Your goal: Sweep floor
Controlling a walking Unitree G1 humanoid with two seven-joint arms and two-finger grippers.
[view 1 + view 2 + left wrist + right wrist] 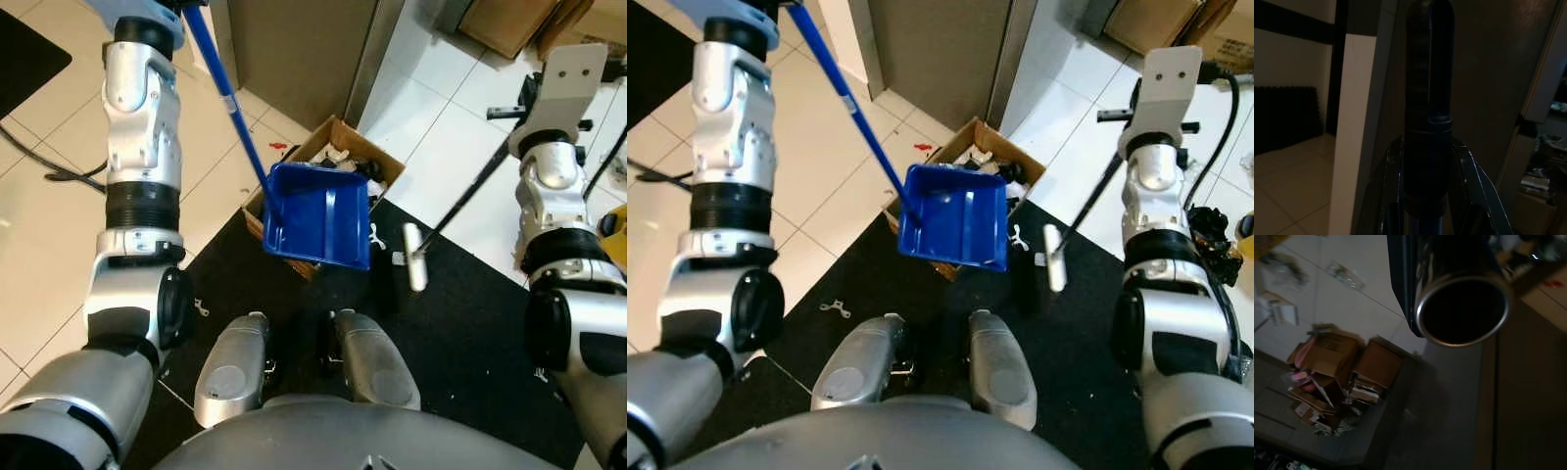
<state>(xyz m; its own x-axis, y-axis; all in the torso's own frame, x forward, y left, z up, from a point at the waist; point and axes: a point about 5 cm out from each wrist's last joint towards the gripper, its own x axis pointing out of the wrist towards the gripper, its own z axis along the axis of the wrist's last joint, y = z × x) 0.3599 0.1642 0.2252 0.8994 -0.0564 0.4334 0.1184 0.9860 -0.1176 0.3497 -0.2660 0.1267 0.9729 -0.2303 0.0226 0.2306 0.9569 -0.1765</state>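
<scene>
dustpan [318,215] hangs tipped over the box [338,147] on its blue pole, my left gripper [1427,196] pinching the grip, to dump. right arm holds the broom [414,257] aside over the mat [460,333]; its fingers i can't tell.

- The dustpan [318,215] hangs tilted over the cardboard box [338,147], its long handle [227,98] rising to the robot's left.
- The box sits at the mat's [460,333] far edge (partly on tile).
- The broom head [415,257] lies right of the dustpan, above the mat.
</scene>
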